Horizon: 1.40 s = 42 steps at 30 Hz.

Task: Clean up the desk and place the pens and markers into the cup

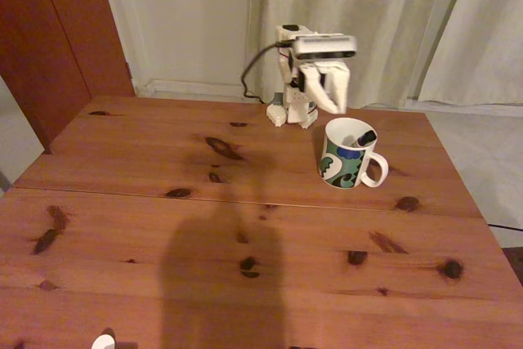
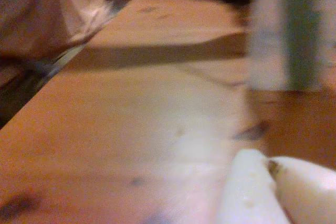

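Note:
The white mug with green and blue blotches, the cup (image 1: 350,155), stands on the wooden desk (image 1: 163,202) at the back right, handle toward the right. The marker (image 1: 364,136) leans inside it, its black end poking over the rim. My gripper (image 1: 334,106) hangs blurred just up and left of the cup, apart from it, near the arm's base. In the wrist view the two white fingertips (image 2: 252,182) meet at the lower right with nothing between them, so the gripper (image 2: 269,162) is shut. The cup (image 2: 289,30) shows there as a blurred shape at the upper right.
A small white object (image 1: 103,341) sits at the desk's front edge on the left. A black cable (image 1: 249,79) runs behind the arm's base. Curtains (image 1: 392,22) hang behind the desk, and a reddish door (image 1: 65,30) stands at the left.

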Each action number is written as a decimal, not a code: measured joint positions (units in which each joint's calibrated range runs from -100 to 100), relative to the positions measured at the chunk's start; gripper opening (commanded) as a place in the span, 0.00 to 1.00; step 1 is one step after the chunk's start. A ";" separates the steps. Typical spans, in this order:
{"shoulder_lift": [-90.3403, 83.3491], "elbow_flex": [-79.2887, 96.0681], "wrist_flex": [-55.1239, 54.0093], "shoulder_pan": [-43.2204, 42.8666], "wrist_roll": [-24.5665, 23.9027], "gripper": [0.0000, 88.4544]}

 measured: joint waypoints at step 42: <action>-16.86 17.32 51.18 6.53 1.17 0.01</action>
